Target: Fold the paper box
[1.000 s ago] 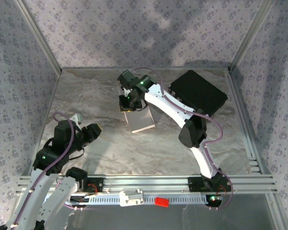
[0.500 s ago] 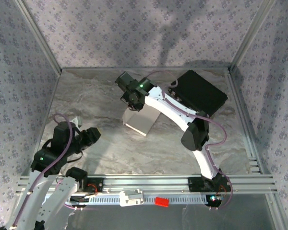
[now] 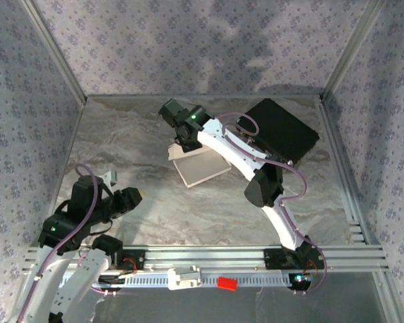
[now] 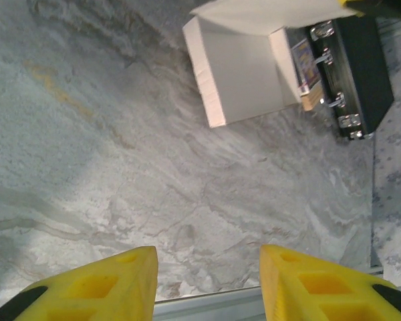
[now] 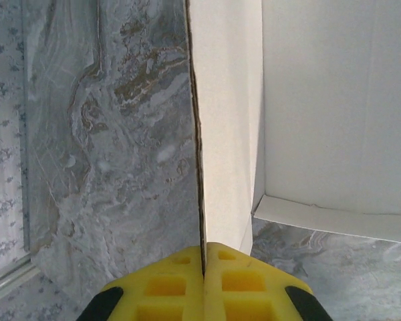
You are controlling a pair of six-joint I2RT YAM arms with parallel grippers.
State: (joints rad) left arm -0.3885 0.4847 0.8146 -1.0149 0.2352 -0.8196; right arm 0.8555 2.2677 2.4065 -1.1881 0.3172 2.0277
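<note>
The white paper box lies partly folded at the table's middle, its walls raised; it also shows at the top of the left wrist view. My right gripper hangs over the box's far left corner, shut on an upright flap of the paper box; the yellow fingers pinch the flap's thin edge. My left gripper is open at the near left of the table, well apart from the box, with nothing between its yellow fingers.
A black rectangular case lies at the back right, close behind the right arm. A small tan and purple packet sits between the box and the case. Patterned walls enclose the table; a metal rail runs along the near edge.
The right gripper has shifted a little toward the back right, and the box has turned and opened out flatter beneath it. The left arm has drawn slightly back toward the near left.
</note>
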